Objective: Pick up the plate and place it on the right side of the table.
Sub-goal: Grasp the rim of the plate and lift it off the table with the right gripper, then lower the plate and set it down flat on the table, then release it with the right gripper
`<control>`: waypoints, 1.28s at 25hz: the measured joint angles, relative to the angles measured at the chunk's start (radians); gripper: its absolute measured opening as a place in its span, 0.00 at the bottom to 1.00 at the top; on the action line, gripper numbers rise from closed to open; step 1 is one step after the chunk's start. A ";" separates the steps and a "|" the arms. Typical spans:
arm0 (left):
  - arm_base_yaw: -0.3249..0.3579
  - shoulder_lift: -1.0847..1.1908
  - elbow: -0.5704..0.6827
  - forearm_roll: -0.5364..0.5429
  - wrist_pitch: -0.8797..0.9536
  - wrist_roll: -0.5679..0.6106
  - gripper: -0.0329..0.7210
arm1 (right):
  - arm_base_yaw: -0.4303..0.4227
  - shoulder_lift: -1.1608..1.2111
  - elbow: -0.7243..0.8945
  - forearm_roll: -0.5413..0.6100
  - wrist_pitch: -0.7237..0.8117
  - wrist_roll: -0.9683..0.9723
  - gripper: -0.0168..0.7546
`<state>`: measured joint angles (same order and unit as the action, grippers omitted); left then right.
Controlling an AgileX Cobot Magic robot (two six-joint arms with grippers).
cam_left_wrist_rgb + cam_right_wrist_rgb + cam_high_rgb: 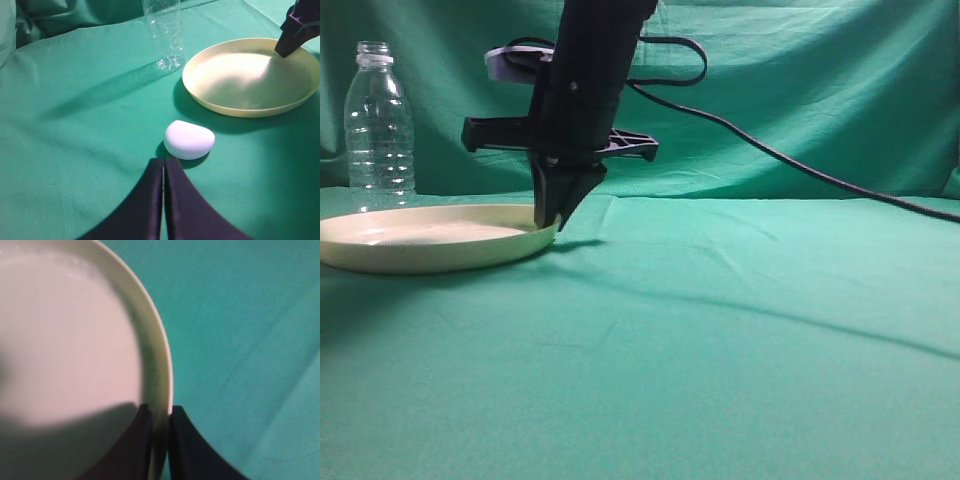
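The pale cream-yellow plate (420,238) lies flat on the teal-green table (720,340) at the left. My right gripper (554,215) stands upright over the plate's right rim, shut on it, one finger inside and one outside. In the right wrist view the rim (159,370) runs down between the two black fingers, with the gripper (160,412) closed on it. In the left wrist view the plate (240,85) shows at upper right with the right gripper's tip (292,40) on its far edge. My left gripper (163,162) is shut and empty, above the cloth.
A clear plastic bottle (378,125) stands upright behind the plate at far left, also in the left wrist view (165,35). A small white rounded object (189,139) lies on the cloth just ahead of the left gripper. A black cable (800,165) trails right.
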<state>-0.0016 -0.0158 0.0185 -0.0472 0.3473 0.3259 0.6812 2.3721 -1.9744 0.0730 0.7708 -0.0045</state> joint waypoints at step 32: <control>0.000 0.000 0.000 0.000 0.000 0.000 0.04 | -0.555 -0.558 0.599 -0.204 0.170 0.015 0.02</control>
<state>-0.0016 -0.0158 0.0185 -0.0472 0.3473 0.3259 0.1258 1.8140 -1.3750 -0.1308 0.9412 0.0106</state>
